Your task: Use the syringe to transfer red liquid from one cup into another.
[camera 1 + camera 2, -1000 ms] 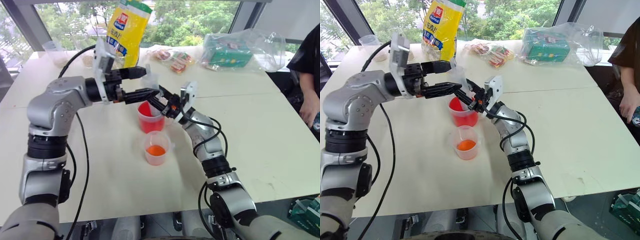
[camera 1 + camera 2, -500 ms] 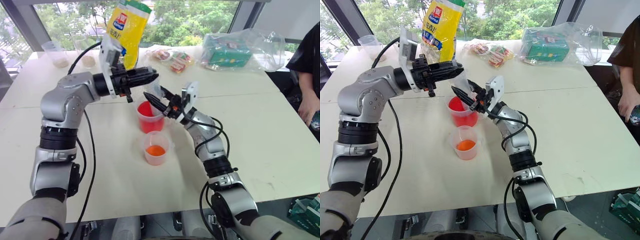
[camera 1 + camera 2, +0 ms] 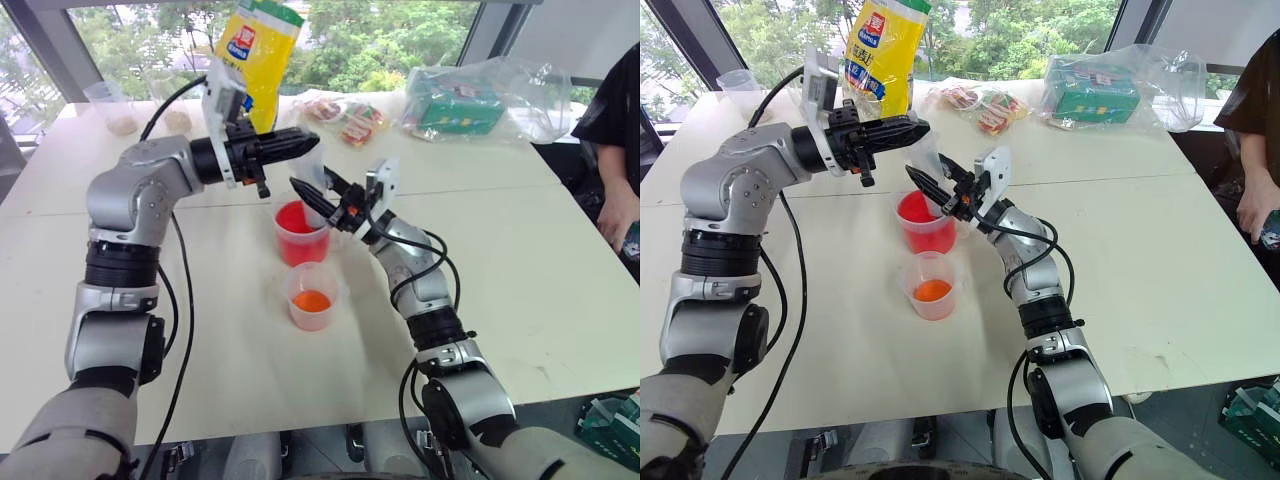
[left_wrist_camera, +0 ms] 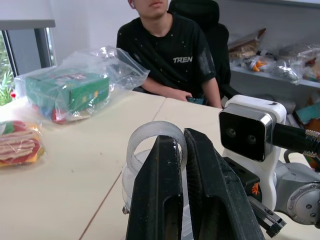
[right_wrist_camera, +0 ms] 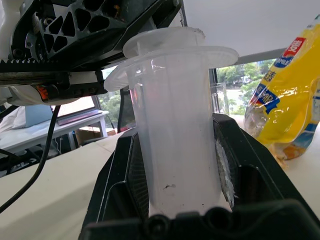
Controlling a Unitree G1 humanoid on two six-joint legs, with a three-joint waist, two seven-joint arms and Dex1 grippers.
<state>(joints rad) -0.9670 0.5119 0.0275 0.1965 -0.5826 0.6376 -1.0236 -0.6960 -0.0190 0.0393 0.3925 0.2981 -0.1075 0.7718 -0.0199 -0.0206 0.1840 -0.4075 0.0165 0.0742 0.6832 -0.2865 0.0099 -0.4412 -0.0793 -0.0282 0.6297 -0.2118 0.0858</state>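
Observation:
The clear syringe [image 5: 175, 130] stands over the larger cup [image 3: 299, 238] of bright red liquid [image 3: 300, 246], its lower end dipping into the cup's mouth. My right gripper [image 3: 312, 190] is shut on the syringe barrel from the right side. My left gripper [image 3: 312, 141] reaches in level from the left, and its fingers [image 4: 160, 190] are pressed together at the plunger's clear top flange [image 4: 149, 134]. The smaller cup [image 3: 313, 297], with a shallow orange-red layer, sits on the white table [image 3: 520, 260] just in front of the larger one.
A yellow bag [image 3: 255, 60] stands behind the cups. Snack packets [image 3: 345, 118] and a bagged green box [image 3: 470, 100] lie further back. Clear cups with grains [image 3: 115, 108] sit at the back left. A person in black [image 3: 615, 130] sits at the right edge.
My left gripper, wide open beside the syringe top a second ago, has shut and moved in a little. The right gripper and both cups have stayed put.

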